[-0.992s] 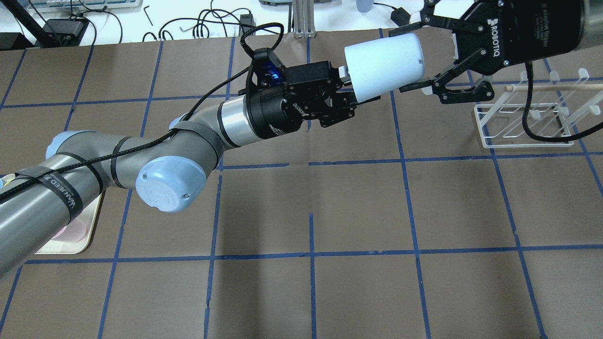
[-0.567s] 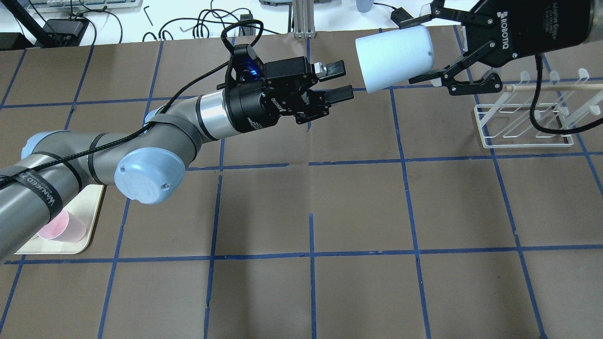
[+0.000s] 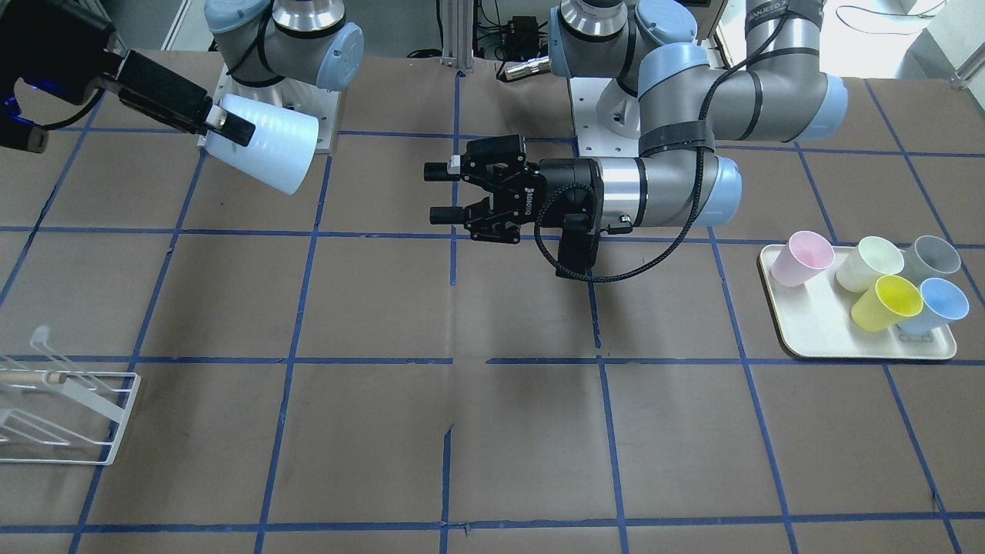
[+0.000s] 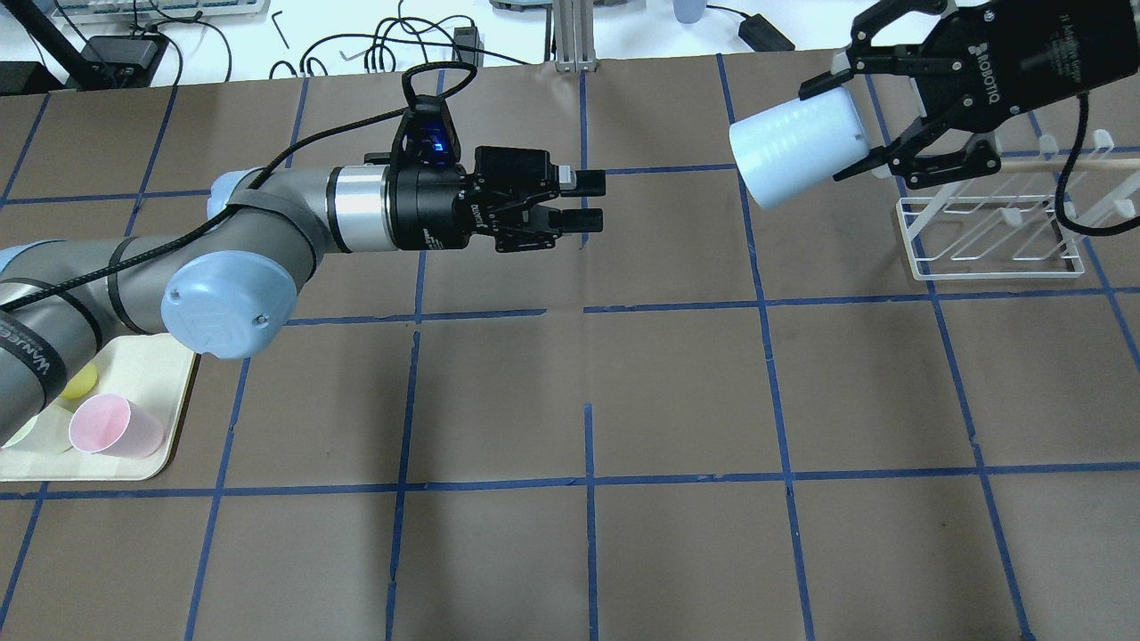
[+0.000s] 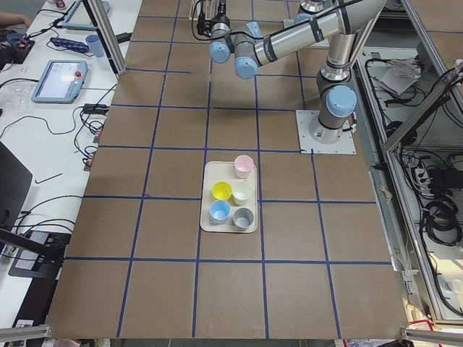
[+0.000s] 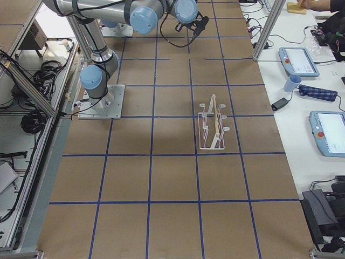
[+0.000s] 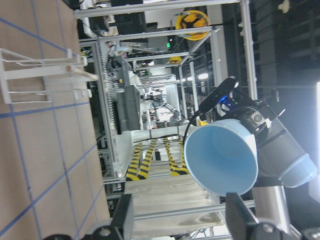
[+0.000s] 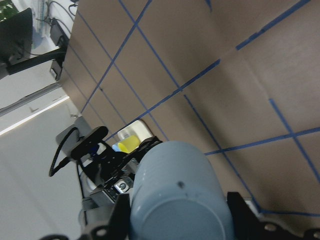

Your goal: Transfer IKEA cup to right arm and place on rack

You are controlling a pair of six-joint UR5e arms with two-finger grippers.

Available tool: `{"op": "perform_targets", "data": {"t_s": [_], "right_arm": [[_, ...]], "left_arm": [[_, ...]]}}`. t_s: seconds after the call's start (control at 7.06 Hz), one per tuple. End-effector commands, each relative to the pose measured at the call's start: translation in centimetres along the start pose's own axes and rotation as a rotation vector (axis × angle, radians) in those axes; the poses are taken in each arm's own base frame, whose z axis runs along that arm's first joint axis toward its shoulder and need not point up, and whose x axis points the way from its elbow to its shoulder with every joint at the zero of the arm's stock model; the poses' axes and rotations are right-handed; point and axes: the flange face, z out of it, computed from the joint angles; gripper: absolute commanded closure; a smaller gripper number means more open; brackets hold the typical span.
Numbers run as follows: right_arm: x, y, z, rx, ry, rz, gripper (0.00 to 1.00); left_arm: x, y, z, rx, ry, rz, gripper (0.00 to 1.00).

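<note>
The pale blue IKEA cup (image 4: 795,147) lies on its side in the air, held by its base in my right gripper (image 4: 833,129), which is shut on it. It hangs just left of the white wire rack (image 4: 989,240). In the front view the cup (image 3: 265,154) sits at the upper left in the right gripper (image 3: 231,135). My left gripper (image 4: 592,200) is open and empty, well left of the cup; it also shows in the front view (image 3: 436,191). The left wrist view looks into the cup's mouth (image 7: 222,157). The right wrist view shows the cup's base (image 8: 177,200).
A cream tray (image 3: 816,346) on the robot's left holds a pink cup (image 3: 802,258), a yellow cup (image 3: 886,302), a second blue cup (image 3: 943,300) and others. The rack's wooden rod (image 4: 1042,165) runs along its top. Cables lie beyond the table's far edge.
My left gripper let go of the cup and drew back to the left. My right gripper carried the cup to the right, towards the rack.
</note>
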Motion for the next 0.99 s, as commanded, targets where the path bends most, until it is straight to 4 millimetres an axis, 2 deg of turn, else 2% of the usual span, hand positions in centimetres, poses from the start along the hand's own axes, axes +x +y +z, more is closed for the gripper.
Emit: {"op": "perform_targets", "data": {"t_s": [0.0,0.14,0.43,0.57,0.71,0.85], "right_arm": [[1.2,-1.7,-1.1,0.152,0.223,-0.112,0.71],[1.9,-3.0,-1.3,0.196,0.320,-0.143,0.71],[3.6,-5.1,-1.6,0.218,0.504,-0.246,0.71],[4.1,-6.1,-1.8,0.230,0.575,-0.297,0.72],[4.7,-7.4,-2.1,0.251,0.649,-0.330,0.72],[5.3,-8.7,-3.0,0.304,0.750,-0.345,0.72]], "left_arm": [[-0.8,-1.9,-5.7,-0.057,-0.311,0.002,0.26],[-1.2,-2.2,-8.8,-0.094,-0.484,0.007,0.23],[1.4,-3.8,-12.1,-0.175,-0.855,0.012,0.19],[3.7,-5.0,-13.2,-0.185,-1.020,0.023,0.14],[6.2,-5.4,-14.1,-0.218,-1.188,0.060,0.05],[8.1,-4.5,-14.6,-0.269,-1.309,0.055,0.00]]}}
